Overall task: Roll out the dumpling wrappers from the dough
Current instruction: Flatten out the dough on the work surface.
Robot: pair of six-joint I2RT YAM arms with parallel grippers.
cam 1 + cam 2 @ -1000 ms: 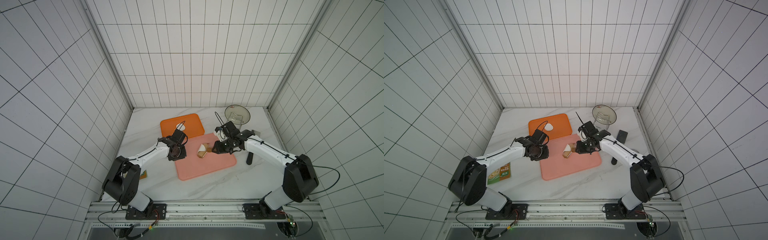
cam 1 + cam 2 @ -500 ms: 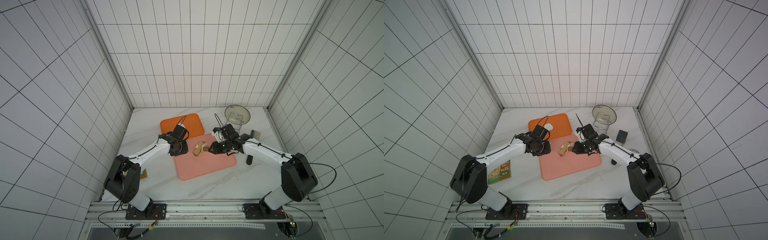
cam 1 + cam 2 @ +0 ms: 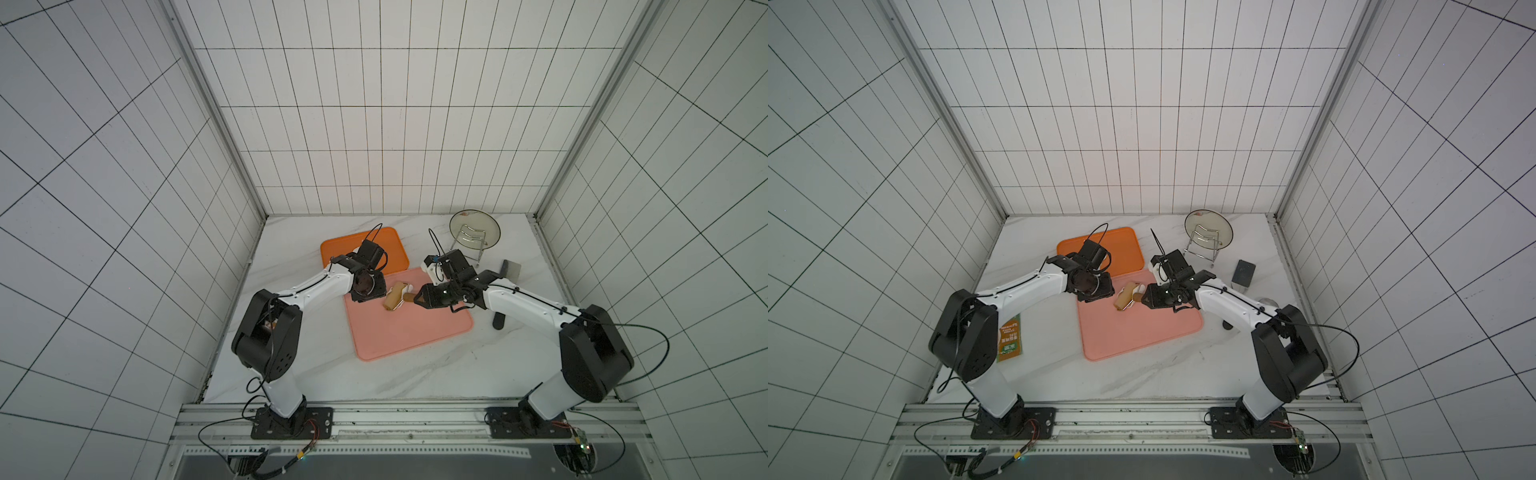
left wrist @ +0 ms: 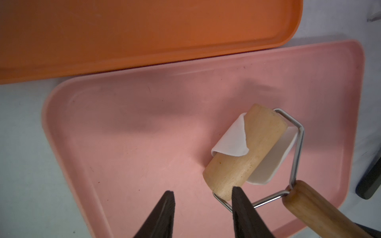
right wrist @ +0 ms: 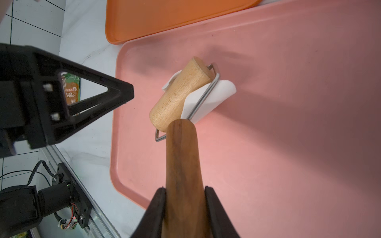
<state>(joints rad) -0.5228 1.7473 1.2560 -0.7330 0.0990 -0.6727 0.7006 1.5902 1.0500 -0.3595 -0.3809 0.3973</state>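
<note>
White-tiled cell, marble tabletop (image 3: 316, 365). Pink tray (image 3: 407, 332) sits mid-table, with the orange tray (image 3: 345, 249) just behind it, edges near touching. My right gripper (image 5: 184, 190) is clamped on the dark handle of the wooden roller (image 4: 245, 152), whose drum is held a little above the pink tray near the corner by the orange tray. The dough (image 4: 233, 140) is a thin white sheet: one flap is curled up onto the drum, and the rest hangs from its other side by the wire frame. My left gripper (image 4: 203, 190) has its jaws spread and holds nothing. One fingertip is right at the drum's end; I can't tell whether it touches.
</note>
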